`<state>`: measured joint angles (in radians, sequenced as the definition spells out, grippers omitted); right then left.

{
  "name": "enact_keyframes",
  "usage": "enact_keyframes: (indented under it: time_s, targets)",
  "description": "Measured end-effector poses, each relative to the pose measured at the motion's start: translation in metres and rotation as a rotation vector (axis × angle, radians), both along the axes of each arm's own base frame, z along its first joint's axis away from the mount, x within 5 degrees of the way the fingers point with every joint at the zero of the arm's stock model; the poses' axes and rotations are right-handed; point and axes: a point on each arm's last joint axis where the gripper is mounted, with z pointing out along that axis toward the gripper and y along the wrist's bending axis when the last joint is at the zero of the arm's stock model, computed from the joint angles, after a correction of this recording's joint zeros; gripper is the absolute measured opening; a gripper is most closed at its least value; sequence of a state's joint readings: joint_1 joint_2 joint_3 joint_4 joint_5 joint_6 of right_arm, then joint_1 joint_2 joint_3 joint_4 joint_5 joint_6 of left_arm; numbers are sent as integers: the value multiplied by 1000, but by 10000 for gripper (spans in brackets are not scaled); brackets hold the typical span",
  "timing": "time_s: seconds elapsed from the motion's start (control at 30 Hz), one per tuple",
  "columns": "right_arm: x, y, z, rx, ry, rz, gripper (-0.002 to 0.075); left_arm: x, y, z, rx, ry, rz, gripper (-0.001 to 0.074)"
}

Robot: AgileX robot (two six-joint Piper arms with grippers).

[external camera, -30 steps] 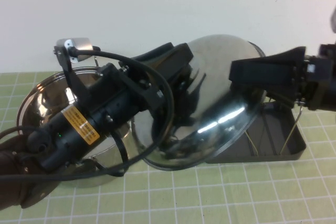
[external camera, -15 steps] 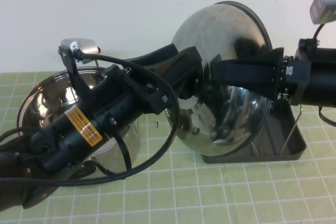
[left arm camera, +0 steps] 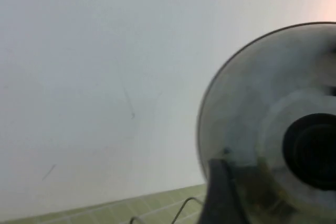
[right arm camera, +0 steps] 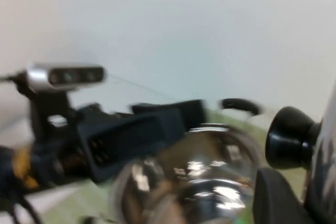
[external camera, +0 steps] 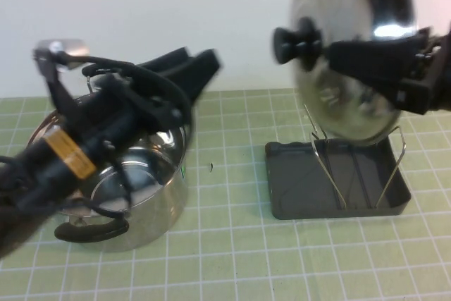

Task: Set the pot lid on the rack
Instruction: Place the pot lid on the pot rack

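— Since a moment ago the left pincer [external camera: 194, 68] has let go and pulled back over the steel pot [external camera: 134, 195], jaws apart and empty.

— And the pot lid [external camera: 352, 54]?

— Upright above the rack [external camera: 337, 181], gripped at its rim by the right pincer [external camera: 338, 54]. Lowering between the wire loops [external camera: 328, 160] looks next.

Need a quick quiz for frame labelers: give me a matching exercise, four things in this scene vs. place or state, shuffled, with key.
1. pot lid
2. rack
3. left gripper
4. right gripper
5. steel pot

A. on the mat, no lid on it yet
B. above the steel pot, holding nothing
C. held on edge above the rack
D. clamped on the lid's rim
E. lidless, on the mat's left

Pairs: 1-C, 2-A, 3-B, 4-D, 5-E
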<state>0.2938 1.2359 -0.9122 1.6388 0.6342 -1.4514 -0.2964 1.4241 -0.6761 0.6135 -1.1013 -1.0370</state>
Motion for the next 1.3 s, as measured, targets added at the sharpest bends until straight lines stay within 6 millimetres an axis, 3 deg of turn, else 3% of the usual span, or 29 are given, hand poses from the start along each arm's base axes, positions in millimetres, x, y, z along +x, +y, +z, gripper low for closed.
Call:
enact_keyframes:
  time_s: [0.1, 0.2, 0.3, 0.57, 0.97, 1.03, 1.2, 1.3]
  targets:
    - [-3, -10, 3, -136, -76, -87, 115, 5, 21, -4, 62, 66, 31, 321]
    - [4, -14, -5, -223, -92, -146, 115, 8, 38, -11, 138, 130, 35, 104]
    - [17, -12, -19, -256, -52, -160, 115, 6, 47, -19, 206, 194, 2, 31]
    - [51, -2, -68, -313, 65, -141, 115, -2, 46, -32, 356, 237, -100, 3]
    - [62, 4, -94, -325, 129, -107, 125, -1, 48, -37, 425, 261, -69, 2]
    - [63, 4, -96, -319, 137, -102, 173, 0, 49, -38, 428, 266, -61, 1]
    - [65, 4, -98, -334, 123, -110, 426, 0, 49, -39, 443, 267, -62, 1]
    - [66, -3, -93, -334, 108, -134, 491, 1, 52, -42, 475, 286, -31, 1]
